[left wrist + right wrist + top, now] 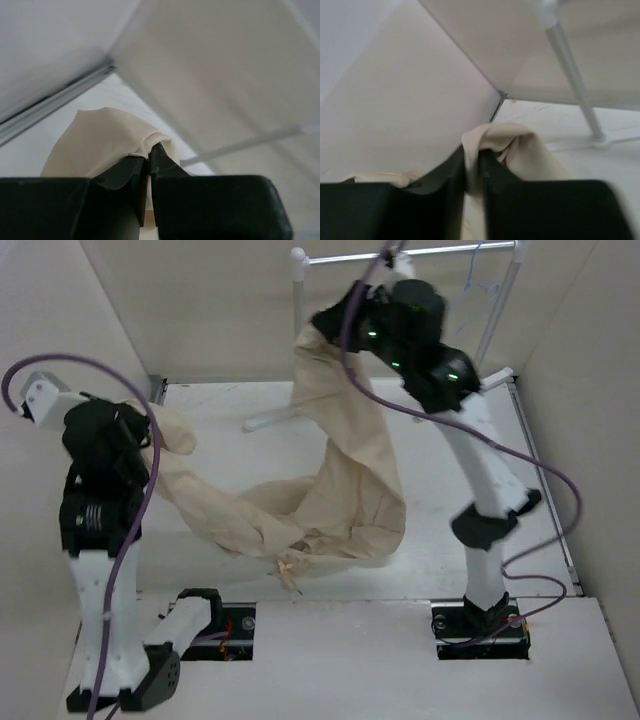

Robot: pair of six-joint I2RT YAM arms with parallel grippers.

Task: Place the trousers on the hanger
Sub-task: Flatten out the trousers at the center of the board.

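The trousers (340, 470) sag onto the surface between the raised left and right hands (472, 155), each pinching only a fold of cloth, so either thin grip could slip short of the hanger (486, 282) on the rail (440, 252).

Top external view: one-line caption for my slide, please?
The beige trousers sag between both arms: left gripper pinches one end high, right gripper holds the other high beside the white rail.
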